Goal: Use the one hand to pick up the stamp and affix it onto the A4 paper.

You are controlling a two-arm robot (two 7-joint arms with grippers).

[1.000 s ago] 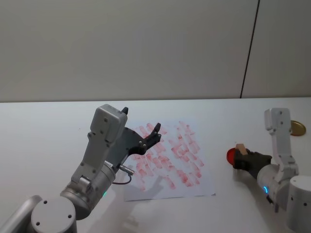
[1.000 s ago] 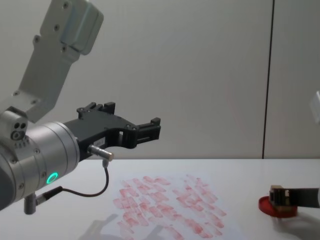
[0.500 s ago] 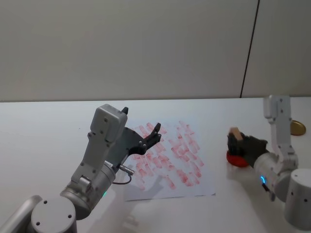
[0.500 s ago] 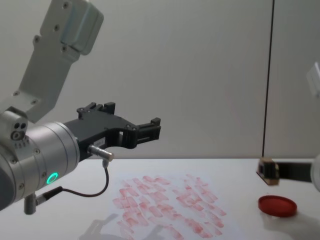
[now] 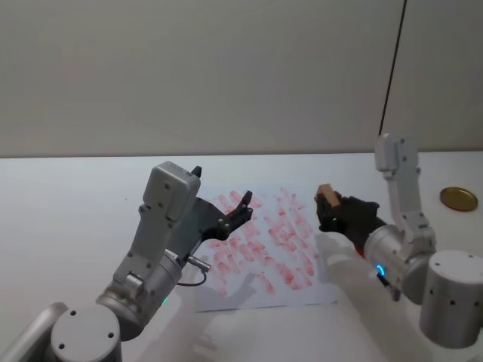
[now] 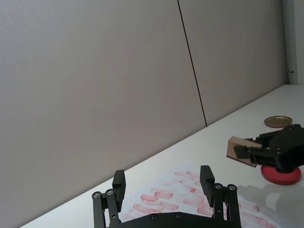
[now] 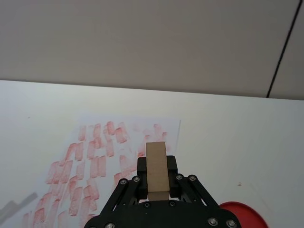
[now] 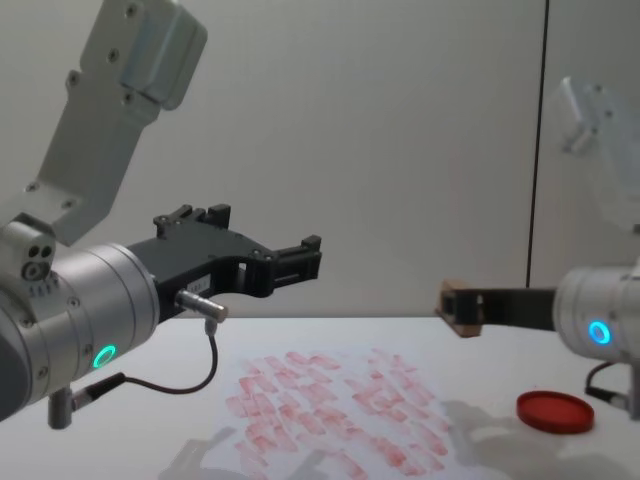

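The right gripper point(image 5: 327, 207) hangs in the air over the right edge of the A4 paper point(image 5: 264, 245), its jaws pinched tight on the stamp point(image 7: 156, 167). The little wooden block sits squarely between the two fingers, its end poking out past their tips, clear of the sheet. The red ink pad point(image 8: 555, 411) lies on the table point(image 5: 75, 211) further right. The left gripper point(image 6: 162, 179) hovers above the paper's left part, jaws spread wide, holding nothing.

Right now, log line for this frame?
right gripper: shut on stamp, raised near right edge of A4 paper | left gripper: open, raised near paper's left side | ink pad: right of paper
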